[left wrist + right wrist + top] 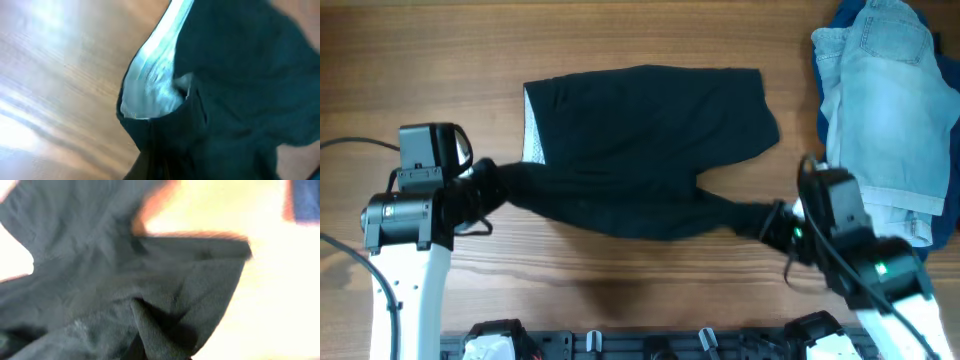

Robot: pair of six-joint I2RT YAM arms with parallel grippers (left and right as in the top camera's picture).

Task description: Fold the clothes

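- The black shorts [650,140] lie in the middle of the table [420,60], the far half flat and the near half lifted, with the waistband to the left and the leg ends to the right.
- A strip of pale lining [532,130] shows at the waistband opening. In the left wrist view the lining [155,75] gapes open against the dark cloth.
- The near edge of the shorts is held up in a sagging band between the two grippers, bunching to a point at each end.
- The left gripper [492,186] is clenched on the near waistband corner.
- The right gripper [767,220] is clenched on the near leg end. Its wrist view is blurred and filled with rumpled black cloth.
- The denim shorts [885,100] lie flat at the far right edge, apart from the black shorts.
- A navy garment [828,120] peeks out from under the denim along its left side.
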